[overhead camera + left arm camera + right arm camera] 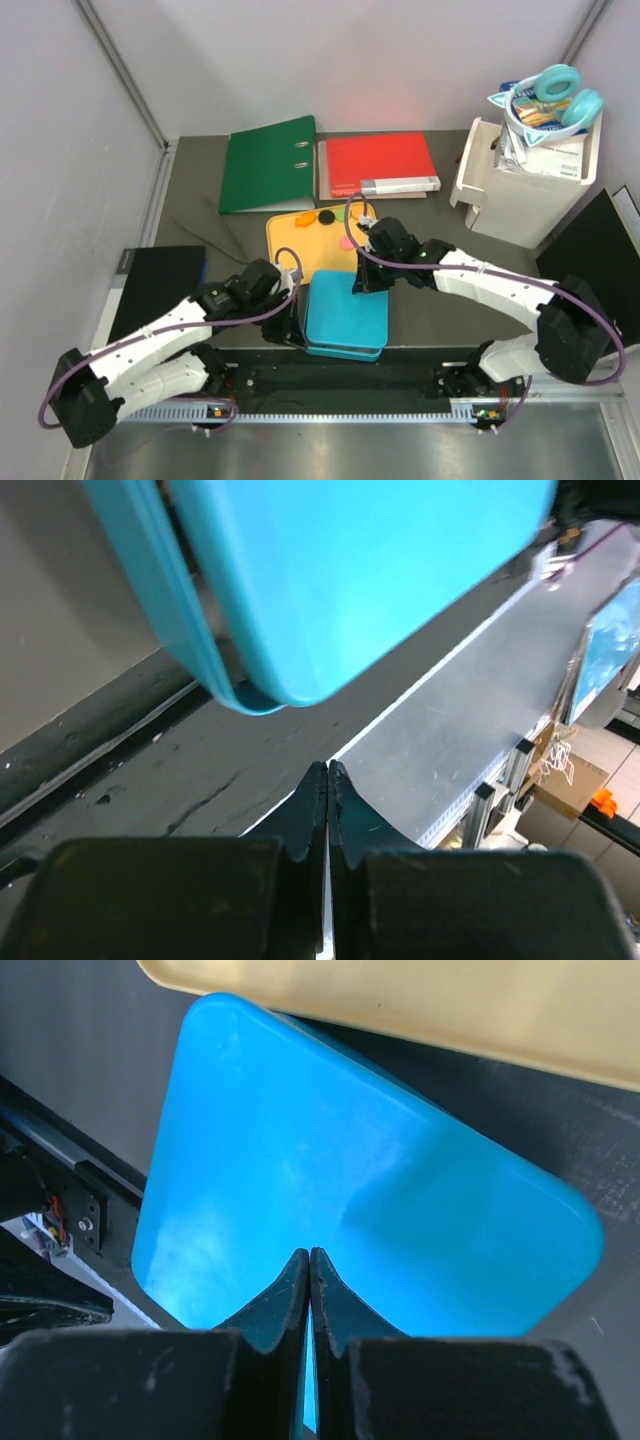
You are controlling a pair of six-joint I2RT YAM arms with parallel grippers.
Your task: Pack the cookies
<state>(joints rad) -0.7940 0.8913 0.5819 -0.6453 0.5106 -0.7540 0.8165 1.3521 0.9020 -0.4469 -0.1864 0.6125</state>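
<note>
Only your overhead view shows the small round cookies (326,216) on the flat yellow plastic board (285,235), just behind the lidded turquoise plastic box (346,315). Your wrist views show the left gripper (327,770) and right gripper (309,1255) each pressed together, empty.

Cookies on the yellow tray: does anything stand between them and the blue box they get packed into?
Yes: the blue lid lies askew on the blue box, covering most of its opening. The cookies lie loose on the yellow tray right behind it; nothing else visible lies between.
</note>
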